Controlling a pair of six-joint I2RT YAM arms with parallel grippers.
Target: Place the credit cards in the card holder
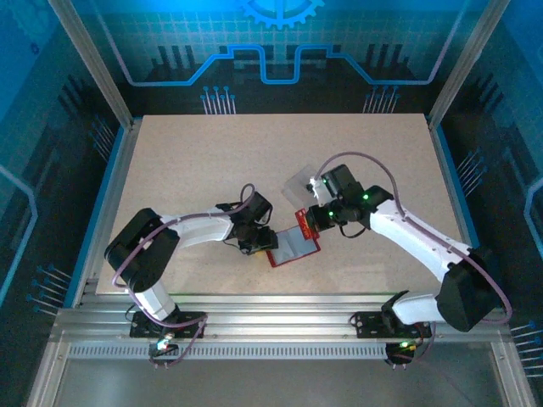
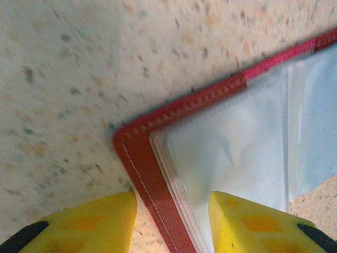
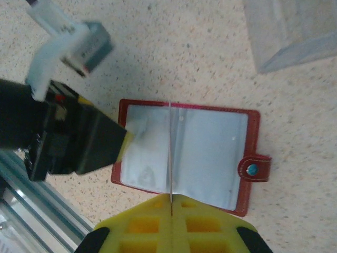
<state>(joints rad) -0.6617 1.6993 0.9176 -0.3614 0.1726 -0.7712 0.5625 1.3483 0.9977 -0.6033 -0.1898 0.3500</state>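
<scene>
While the right gripper (image 3: pixel 171 206) is clamped on a card (image 3: pixel 171 153), seen edge-on as a thin line standing over the fold of the wallet (image 3: pixel 210 153), the step in hand looks like insertion. The card is poised above the open wallet and not yet in a pocket. The left gripper (image 2: pixel 172 205) has its fingers apart, straddling the red border beside one corner. One yellow tip sits at the left page, seemingly to pin the wallet flat, though I cannot tell whether it presses.

Next, I judge, the card's lower edge must be tilted and lined up with a pocket mouth. It can then be slid in flat while the wallet is kept from skidding on the table (image 1: pixel 195 170).

The wallet lies open near the table's front middle, between the two grippers. It has a red border with pale stitching and pale grey glossy pockets, and a snap tab (image 3: pixel 254 169) with a teal-blue stud sticks out on one side. Beyond it, apart, stands a clear box (image 3: pixel 289 37).
</scene>
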